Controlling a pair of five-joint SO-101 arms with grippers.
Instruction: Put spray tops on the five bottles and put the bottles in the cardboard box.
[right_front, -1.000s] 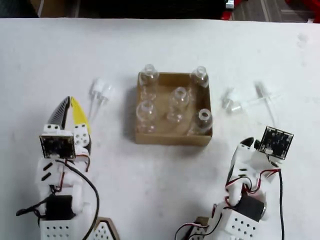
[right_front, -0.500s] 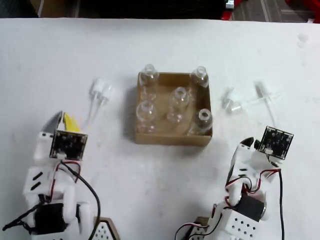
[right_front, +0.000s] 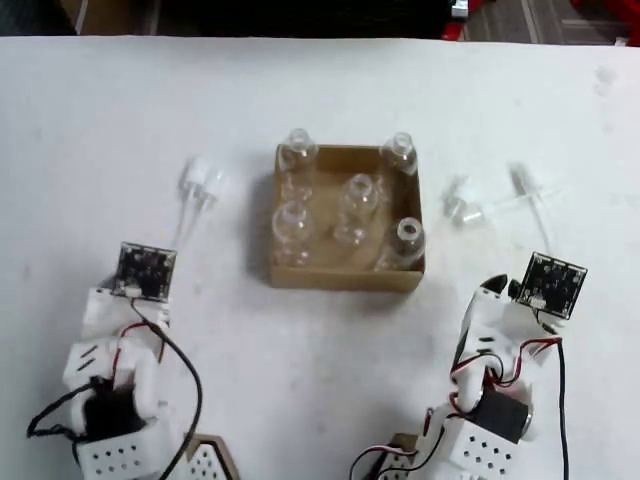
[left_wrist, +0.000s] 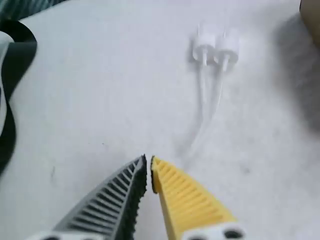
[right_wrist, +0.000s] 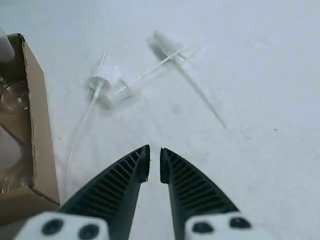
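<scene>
**Left arm pulls back, both grippers empty**

Back comes the left arm (right_front: 115, 330). A second ago its grey and yellow fingers stretched out over the tabletop (right_front: 100, 100) toward the spray tops. Now, in the high view, it sits folded in near its base. The right arm (right_front: 490, 340) has not budged.

Left gripper (left_wrist: 149, 166) first: the grey finger and the yellow one meet almost tip to tip with a hairline gap between them, and nothing is held. Ahead of it, well apart, lie two spray tops (left_wrist: 215, 46) side by side. Their white heads point away and their thin tubes trail back toward the fingers. Both rest flat on the tabletop, left of the cardboard box (right_front: 345, 277) in the high view.

Over to the right gripper (right_wrist: 154, 162): two black fingers are drawn in to a thin slit, and again nothing is held. Out in front lie three more spray tops. Two of them (right_wrist: 107, 85) are close together near the wall of the cardboard box, and a third (right_wrist: 162, 42) is farther out. Their tubes cross one another, and all three lie flat on the tabletop.

In the middle, the cardboard box sits between the two arms and carries all five bottles (right_front: 357, 195). There is one near each corner and one in the centre. Every bottle stands upright with a bare, open neck, no spray top fitted.
</scene>
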